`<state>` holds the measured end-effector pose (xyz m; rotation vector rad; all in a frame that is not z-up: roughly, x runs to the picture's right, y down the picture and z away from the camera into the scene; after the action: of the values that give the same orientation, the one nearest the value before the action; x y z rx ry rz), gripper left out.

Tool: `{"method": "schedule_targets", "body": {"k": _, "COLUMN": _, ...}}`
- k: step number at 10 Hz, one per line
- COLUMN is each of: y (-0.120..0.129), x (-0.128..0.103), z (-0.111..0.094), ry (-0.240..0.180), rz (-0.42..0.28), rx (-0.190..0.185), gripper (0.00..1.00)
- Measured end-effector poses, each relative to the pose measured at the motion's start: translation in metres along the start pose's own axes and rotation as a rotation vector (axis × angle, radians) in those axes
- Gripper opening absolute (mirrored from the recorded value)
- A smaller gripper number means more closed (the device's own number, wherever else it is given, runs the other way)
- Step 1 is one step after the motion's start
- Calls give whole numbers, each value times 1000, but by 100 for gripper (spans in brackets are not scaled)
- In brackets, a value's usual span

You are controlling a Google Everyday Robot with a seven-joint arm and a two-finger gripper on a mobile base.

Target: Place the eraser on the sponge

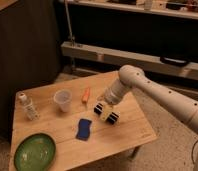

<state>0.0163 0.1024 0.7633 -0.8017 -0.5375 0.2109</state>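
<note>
– Looking for the eraser (pixel 112 117), where did it lie?
– Right of the frame's centre, flat on the wooden surface (pixel 134 131). It was a black block with pale stripes. The gripper (pixel 106 112) hung straight over its middle, so only its two ends showed, one on either side of the arm's tip.
– And the jaws?
– They stood wide. I judged they were set to straddle the block across its narrow side, which would explain why the arm reached down from the upper right and covered the centre. Whether they touched the eraser I could not tell; the view was too blurred there.
– Was the sponge (pixel 84 129) near?
– Just beside the eraser, to its lower left, and apart from it. The dark-blue pad lay flat with its top bare, so the eraser was not on it.
– Anything in the way?
– Not between the two. The orange carrot (pixel 86 95) lay above the sponge. A clear plastic cup (pixel 62 100) and a small bottle (pixel 27 106) stood further left, and the green plate (pixel 34 151) sat at the lower left corner. A short carry down and left looked enough, though the sponge was small, so the block might overhang or tip off.
</note>
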Motion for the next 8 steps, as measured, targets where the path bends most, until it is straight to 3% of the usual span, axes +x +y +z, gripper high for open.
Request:
{"method": "schedule_targets", "body": {"k": 2, "y": -1, "x": -10, "z": -6, "ry": 123, "rz": 43, "rx": 140, "gripper": 80}}
{"method": "schedule_targets", "body": {"k": 3, "y": -1, "x": -18, "z": -8, "ry": 194, "rz": 62, "rx": 245, "gripper": 80}}
{"method": "schedule_targets", "body": {"k": 4, "y": -3, "x": -21, "z": -14, "ry": 239, "rz": 86, "rx": 356, "gripper": 80}}
{"method": "schedule_targets", "body": {"k": 5, "y": -4, "x": -17, "z": -18, "ry": 236, "rz": 106, "rx": 405, "gripper": 80}}
{"method": "schedule_targets", "body": {"k": 6, "y": -8, "x": -12, "z": -22, "ry": 192, "rz": 137, "rx": 430, "gripper": 80}}
{"method": "schedule_targets", "body": {"k": 8, "y": -14, "x": 19, "z": -38, "ry": -4, "rz": 226, "rx": 396, "gripper": 80}}
